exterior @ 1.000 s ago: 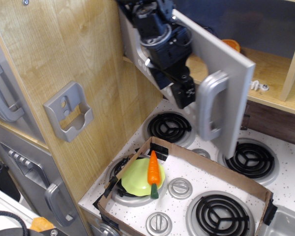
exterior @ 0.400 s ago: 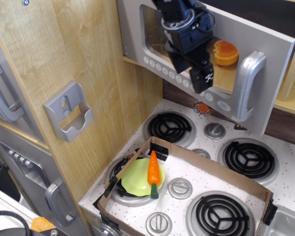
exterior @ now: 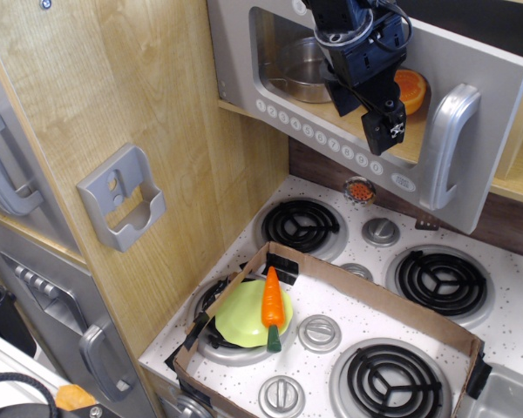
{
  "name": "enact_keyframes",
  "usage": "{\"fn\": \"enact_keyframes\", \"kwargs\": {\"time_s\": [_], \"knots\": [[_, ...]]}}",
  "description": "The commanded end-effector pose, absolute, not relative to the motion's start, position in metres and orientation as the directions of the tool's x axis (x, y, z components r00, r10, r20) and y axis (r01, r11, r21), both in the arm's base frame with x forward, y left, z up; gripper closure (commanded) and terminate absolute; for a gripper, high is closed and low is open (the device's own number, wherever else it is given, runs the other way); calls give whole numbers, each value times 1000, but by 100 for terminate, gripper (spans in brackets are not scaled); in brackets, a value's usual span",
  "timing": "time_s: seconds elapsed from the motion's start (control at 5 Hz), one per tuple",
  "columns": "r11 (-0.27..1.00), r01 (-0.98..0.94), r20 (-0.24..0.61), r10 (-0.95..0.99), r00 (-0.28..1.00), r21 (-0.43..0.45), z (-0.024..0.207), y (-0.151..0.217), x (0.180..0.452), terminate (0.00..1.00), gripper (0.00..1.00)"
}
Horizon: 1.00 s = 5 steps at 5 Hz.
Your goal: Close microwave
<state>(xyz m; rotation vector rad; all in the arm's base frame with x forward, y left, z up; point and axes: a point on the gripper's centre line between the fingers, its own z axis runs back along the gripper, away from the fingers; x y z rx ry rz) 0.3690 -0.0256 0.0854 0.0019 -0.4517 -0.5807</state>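
Note:
The microwave (exterior: 237, 61) sits at the top centre. Its grey-silver door (exterior: 497, 83) has swung toward the front, with the right edge still well proud. The chunky grey handle (exterior: 444, 148) is at the right and the row of white buttons (exterior: 318, 138) runs under the dark window (exterior: 283, 48). Through the window I see a metal pot (exterior: 298, 77) and an orange piece (exterior: 413, 87). My black gripper (exterior: 379, 122) rests against the door front just left of the handle. Both fingers show (exterior: 389, 129), spread apart.
Below is a toy stove with black burners (exterior: 301, 225) (exterior: 440, 280) and grey knobs (exterior: 381, 231). A cardboard tray (exterior: 379, 292) holds a green plate (exterior: 240, 315) with a carrot (exterior: 272, 300). A grey bracket (exterior: 122, 198) hangs on the wooden panel, with grey cabinet doors (exterior: 44, 261) at the left.
The microwave door has swung from wide open toward the front, but is still ajar. My gripper moved right and back with it, staying on the door face.

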Motion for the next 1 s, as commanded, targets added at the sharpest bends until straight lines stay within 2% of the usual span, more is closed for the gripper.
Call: {"fn": "enact_keyframes", "kwargs": {"time_s": [0.0,0.4,0.6,0.8], "knots": [[829,515,512,-547,662,219,122,-41,390,0,0],[816,523,539,-564,625,247,127,-47,402,0,0],[829,489,613,-541,576,272,127,-50,405,0,0],[833,483,617,-535,577,270,127,-52,405,0,0]]}}
